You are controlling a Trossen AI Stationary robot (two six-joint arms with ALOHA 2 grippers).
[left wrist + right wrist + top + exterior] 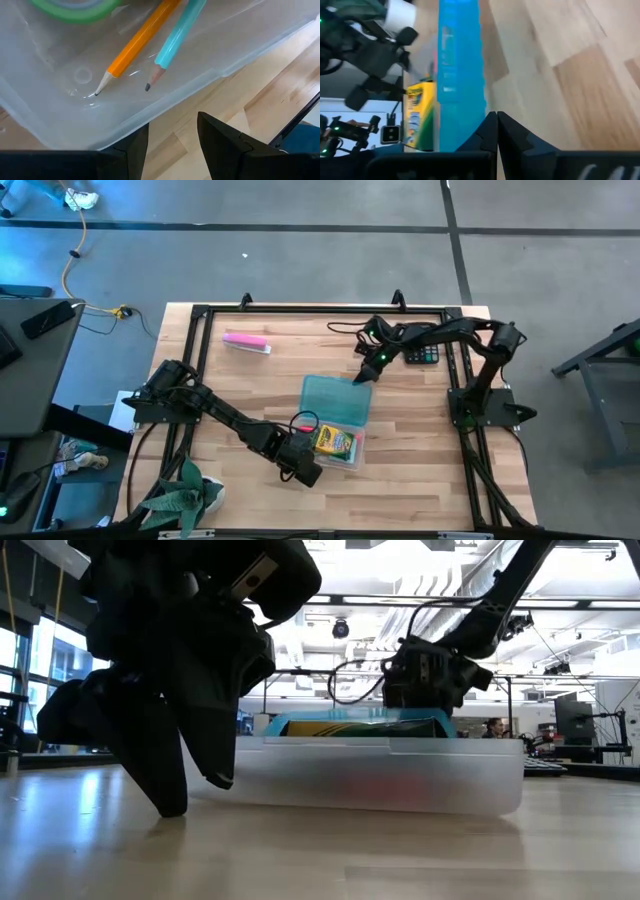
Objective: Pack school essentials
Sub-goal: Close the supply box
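Observation:
A clear plastic box [345, 448] sits mid-table, its teal lid [336, 400] swung open toward the far side. Inside lie an orange pencil [137, 42], a light blue pencil [175, 37], green scissor handles [75, 7], a red pen [304, 425] and a yellow-green box [335, 442]. My left gripper [172, 145] is open and low at the box's near-left corner, just outside its wall [165, 102]; it also shows in the high view [303, 468] and low view [190, 790]. My right gripper [496, 125] is shut at the lid's far-right corner [362, 377]. My right gripper's shut fingers [485, 132] lie against the teal lid's edge [470, 107] at its far-right corner, coming slanting down from the table's far right. Nothing shows between the fingers. The lid stays hinged to the box; whether the fingers press it I cannot tell.
A pink-and-white bar [246, 342] lies toward the far left. A black calculator [421, 355] sits at the far right under the right arm. A black frame rail [320, 310] borders the table. Bare wood lies near and right of the box.

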